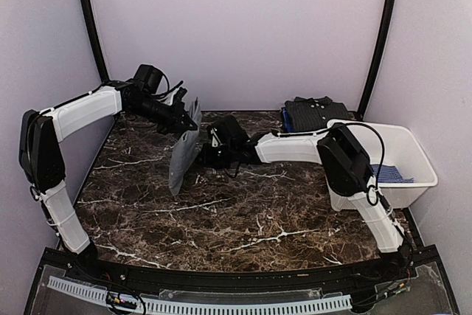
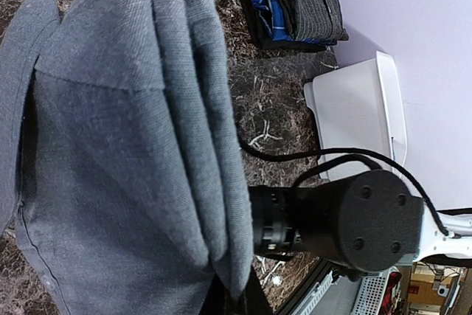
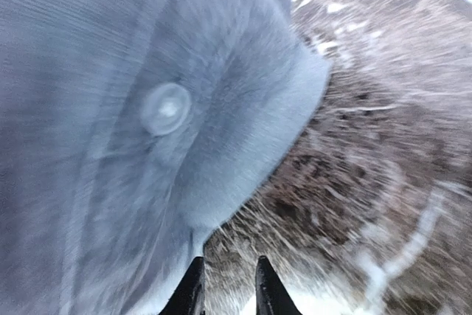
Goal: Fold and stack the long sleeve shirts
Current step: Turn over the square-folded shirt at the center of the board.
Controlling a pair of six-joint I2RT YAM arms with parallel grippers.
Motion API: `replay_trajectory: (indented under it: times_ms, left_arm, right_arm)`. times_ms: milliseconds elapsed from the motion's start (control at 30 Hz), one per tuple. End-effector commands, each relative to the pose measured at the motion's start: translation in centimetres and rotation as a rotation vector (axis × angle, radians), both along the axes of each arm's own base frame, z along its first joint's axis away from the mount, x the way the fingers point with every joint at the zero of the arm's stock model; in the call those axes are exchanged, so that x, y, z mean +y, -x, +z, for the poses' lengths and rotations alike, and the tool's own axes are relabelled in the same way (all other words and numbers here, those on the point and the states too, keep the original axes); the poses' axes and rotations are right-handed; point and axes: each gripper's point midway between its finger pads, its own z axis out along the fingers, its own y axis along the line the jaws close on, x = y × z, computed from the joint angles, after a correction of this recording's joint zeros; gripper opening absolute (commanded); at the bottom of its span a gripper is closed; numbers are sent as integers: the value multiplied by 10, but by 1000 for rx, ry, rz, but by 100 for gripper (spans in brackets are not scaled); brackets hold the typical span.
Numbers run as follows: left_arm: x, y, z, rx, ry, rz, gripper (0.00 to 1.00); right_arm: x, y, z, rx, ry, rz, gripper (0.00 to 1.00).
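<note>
Clamping the grey shirt (image 1: 183, 158), the left gripper (image 1: 189, 120) dangles it; the right gripper (image 3: 228, 271), at its three o'clock, gapes slightly, empty.

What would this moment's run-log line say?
left gripper: shut on grey shirt, hanging | right gripper: open, beside it | folded stack: back right

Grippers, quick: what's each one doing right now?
Left gripper: closed on the hanging grey shirt.
Right gripper: slightly open, holding nothing.
</note>
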Motion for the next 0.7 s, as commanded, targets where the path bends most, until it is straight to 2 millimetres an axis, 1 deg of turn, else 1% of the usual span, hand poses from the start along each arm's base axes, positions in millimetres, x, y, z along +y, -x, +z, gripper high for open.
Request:
replay_trajectory:
  times_ms: [0,33,100,133,167,200,233,267,300,333,367,400,433,467,500,533,567,600,633,667]
  left_arm:
    - [-6,2,-4,-13,11,-26,0]
    - [-7,2,-6,-8,9,-25,0]
    - [-21,7,-12,-2,7,-42,0]
    - [-26,7,-14,-11,4,-41,0]
    - [-39,13,-20,7,2,-56,0]
    - [-47,13,-22,-9,-3,-54,0]
    - [-66,23,-32,18,-9,-72,0]
    - [-77,21,-35,0,-13,-65,0]
    - [-100,34,-51,40,-19,-84,0]
    - [-114,34,-55,25,-11,-87,3]
    - [-141,47,-69,55,-21,-118,6]
    - [-151,48,-77,51,-44,-115,19]
    - [-174,53,-78,44,-46,-137,25]
    - [-182,50,-71,22,-44,-129,34]
    - [-188,52,-75,32,-44,-126,39]
    - [-190,47,-69,10,-36,-110,46]
    - [-189,43,-65,-5,-42,-100,49]
    - [-185,38,-60,-32,-63,-85,54]
    - [-180,34,-53,-46,-71,-72,55]
    - [-173,31,-55,-51,-98,-56,57]
  right_arm:
    - [-34,-11,64,-137,65,-54,24]
    - [-44,-13,75,-154,83,-69,25]
    - [-70,-14,94,-181,117,-107,26]
    - [-85,-13,117,-209,104,-130,27]
    - [-102,-12,125,-220,113,-153,28]
    - [-119,-10,134,-234,117,-174,29]
    - [-136,-8,140,-244,132,-201,30]
    - [-153,-4,145,-252,142,-221,32]
    - [-170,-1,150,-256,149,-241,33]
    - [-185,2,149,-252,166,-255,35]
    - [-198,6,150,-254,181,-267,36]
    - [-209,10,149,-254,204,-278,38]
    - [-217,14,147,-255,225,-282,41]
    - [-225,17,145,-252,245,-285,43]
    - [-229,22,140,-243,263,-280,45]
    - [-231,25,137,-237,272,-273,46]
    - [-233,28,132,-227,279,-265,47]
    - [-234,31,126,-216,288,-256,49]
    - [-234,33,121,-204,290,-250,50]
    - [-235,35,116,-193,297,-244,50]
